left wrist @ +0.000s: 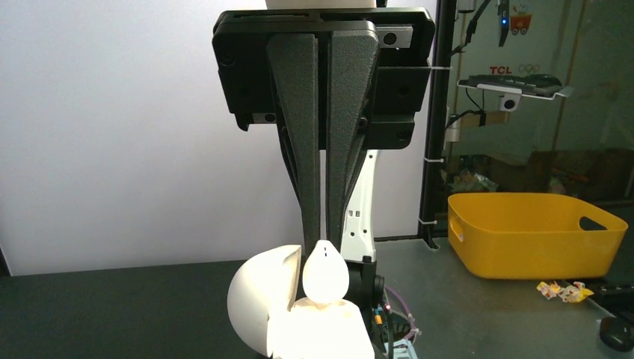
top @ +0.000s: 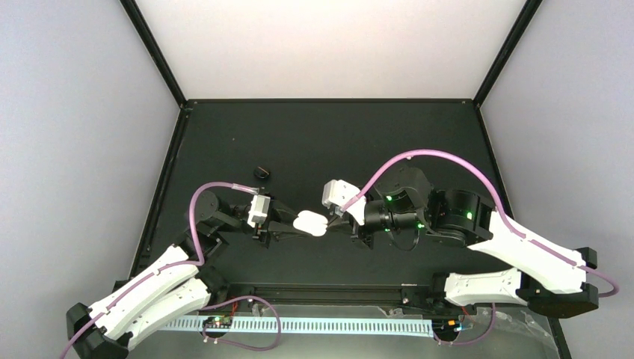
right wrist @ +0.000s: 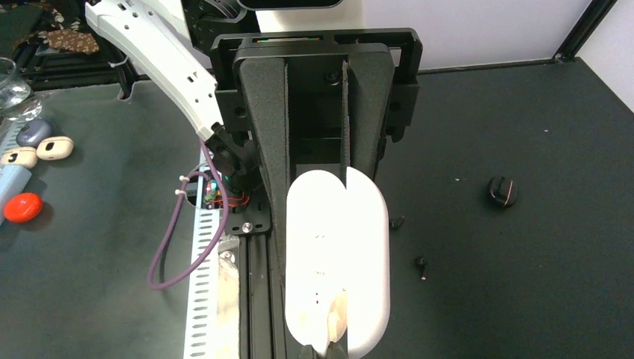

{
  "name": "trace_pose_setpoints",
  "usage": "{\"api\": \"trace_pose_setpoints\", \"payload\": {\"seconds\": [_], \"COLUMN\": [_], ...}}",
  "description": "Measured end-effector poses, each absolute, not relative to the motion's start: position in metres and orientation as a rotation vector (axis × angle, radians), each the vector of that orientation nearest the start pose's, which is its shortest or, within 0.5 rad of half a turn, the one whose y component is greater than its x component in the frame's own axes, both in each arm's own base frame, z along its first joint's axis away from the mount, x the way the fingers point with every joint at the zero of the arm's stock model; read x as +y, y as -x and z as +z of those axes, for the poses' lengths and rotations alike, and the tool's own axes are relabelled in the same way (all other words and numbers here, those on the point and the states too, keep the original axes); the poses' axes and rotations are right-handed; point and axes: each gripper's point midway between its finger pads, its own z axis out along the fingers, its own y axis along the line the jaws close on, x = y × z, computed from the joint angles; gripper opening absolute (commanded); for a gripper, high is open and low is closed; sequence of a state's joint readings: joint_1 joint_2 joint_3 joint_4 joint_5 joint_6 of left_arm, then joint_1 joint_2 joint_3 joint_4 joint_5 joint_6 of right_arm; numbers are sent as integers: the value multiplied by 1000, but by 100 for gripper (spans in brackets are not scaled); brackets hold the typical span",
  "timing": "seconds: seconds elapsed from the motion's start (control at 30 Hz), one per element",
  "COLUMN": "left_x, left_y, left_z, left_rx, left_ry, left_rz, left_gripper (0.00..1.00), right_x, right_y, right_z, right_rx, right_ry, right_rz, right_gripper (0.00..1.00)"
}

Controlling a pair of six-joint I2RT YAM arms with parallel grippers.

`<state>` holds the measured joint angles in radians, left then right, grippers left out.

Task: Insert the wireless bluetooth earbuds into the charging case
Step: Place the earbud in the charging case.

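I see one charging case [top: 310, 223] pinched in my right fingers [left wrist: 303, 149]; my left fingers [right wrist: 269, 134], pressed together, stand at its 3 o'clock. I count two earbuds [right wrist: 397, 221] on the counter [right wrist: 523, 284]

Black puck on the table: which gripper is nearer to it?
Right. The right gripper, holding the white case, is just below and right of the puck in the top view; the left gripper is beyond the case, farther right.
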<state>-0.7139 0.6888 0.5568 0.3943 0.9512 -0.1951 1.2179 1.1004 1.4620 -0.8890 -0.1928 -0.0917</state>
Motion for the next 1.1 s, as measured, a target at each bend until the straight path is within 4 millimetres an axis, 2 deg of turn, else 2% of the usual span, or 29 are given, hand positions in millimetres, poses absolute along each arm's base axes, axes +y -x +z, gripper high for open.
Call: {"api": "trace_pose_setpoints", "payload": {"seconds": [0.8,1.1], "left_x": [-259,-259], "left_y": [-85,-85], "left_z": [354,354], "left_rx": [1044,1042], "left_ry": [-1176,-1174], "left_rz": [-1363,-1363], "left_gripper": [1,2], "right_x": [319,319], "right_y": [-78,-76], "right_z": [359,359], "right_rx": [1717,1724], "right_ry": [1523,1528], "right_rz": [812,813], "right_gripper": [1,16]}}
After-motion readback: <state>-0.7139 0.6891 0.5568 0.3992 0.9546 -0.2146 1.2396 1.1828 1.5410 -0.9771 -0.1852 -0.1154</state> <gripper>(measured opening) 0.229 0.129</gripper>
